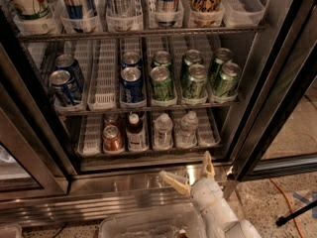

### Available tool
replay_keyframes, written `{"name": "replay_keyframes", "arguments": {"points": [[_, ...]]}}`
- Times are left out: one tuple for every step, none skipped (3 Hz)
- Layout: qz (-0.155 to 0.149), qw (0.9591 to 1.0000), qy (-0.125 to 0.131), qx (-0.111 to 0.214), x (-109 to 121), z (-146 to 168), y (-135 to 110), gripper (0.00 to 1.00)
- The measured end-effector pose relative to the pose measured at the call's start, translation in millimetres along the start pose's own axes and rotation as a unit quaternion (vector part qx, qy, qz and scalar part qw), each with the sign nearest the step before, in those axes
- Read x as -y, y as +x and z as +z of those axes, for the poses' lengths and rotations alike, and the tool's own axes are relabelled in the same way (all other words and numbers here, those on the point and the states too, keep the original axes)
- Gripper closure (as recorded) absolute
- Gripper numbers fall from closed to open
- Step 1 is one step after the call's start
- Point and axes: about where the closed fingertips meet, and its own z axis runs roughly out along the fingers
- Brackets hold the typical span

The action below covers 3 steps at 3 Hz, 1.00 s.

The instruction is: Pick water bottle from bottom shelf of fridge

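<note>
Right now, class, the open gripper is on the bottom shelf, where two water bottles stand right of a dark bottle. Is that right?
No. The camera view shows the open gripper outside the fridge, in front of the steel base panel below the bottom shelf. Two water bottles do stand there, right of the dark bottle.
</note>
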Motion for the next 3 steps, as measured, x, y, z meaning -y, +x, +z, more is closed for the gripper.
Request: {"name": "replay_keyframes", "arguments": {"points": [[-0.01, 0.9999, -0.004, -0.007, 10.1, 22.2, 7.6, 0.0], [-0.01, 0.9999, -0.004, -0.007, 10.2, 22.7, 7.5, 0.0], [-0.018, 0.9998, 0.004, -0.008, 10.6, 23.7, 10.1, 0.0]]}}
